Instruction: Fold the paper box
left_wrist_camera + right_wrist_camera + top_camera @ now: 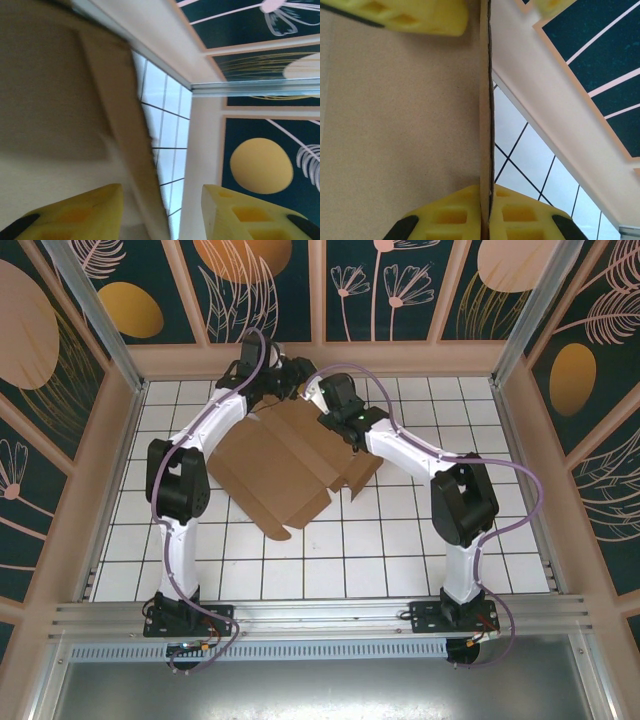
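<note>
The brown paper box (285, 465) has its flaps open and its gripped edge well above the white-tiled bench (400, 550), toward the back wall. Both arms reach over to its far end. The right jaws are pinched shut on an edge of the cardboard. In the right wrist view the cardboard (395, 110) is seen edge-on, running straight into the seam between the two yellow fingers (520, 215). Farther along that edge, other yellow fingers (410, 17) sit on either side of it. The left jaws stand partly apart and clamp nothing. In the left wrist view a cardboard flap (120, 115) passes between their fingers (75, 215), nearer one than the other.
</note>
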Controlling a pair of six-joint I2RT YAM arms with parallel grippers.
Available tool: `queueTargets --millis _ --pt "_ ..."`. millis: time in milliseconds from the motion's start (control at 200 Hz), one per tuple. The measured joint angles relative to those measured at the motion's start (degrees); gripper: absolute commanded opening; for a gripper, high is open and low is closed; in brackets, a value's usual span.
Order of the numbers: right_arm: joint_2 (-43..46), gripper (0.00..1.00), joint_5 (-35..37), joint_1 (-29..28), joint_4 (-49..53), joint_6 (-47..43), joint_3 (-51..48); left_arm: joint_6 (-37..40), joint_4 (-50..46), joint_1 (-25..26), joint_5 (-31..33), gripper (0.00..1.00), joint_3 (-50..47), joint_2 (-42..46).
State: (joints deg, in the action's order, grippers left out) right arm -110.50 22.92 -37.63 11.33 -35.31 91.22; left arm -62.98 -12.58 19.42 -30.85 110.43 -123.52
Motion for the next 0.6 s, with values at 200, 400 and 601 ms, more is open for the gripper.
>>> queueTargets --millis 200,400,601 --pt "0.0 0.10 2.1 -1.1 -2.0 -2.1 -0.3 1.2 -3.8 0.0 1.0 0.33 1.3 -0.4" --pt "0.3 0.14 4.6 -2.0 -4.6 -4.5 -2.1 1.9 -5.4 0.0 1.4 0.11 2.8 -0.7" --pt "1.3 0.50 5.8 -2.4 -6.0 -5.7 -3.5 1.1 -4.6 -0.4 0.7 0.00 2.0 -0.8"
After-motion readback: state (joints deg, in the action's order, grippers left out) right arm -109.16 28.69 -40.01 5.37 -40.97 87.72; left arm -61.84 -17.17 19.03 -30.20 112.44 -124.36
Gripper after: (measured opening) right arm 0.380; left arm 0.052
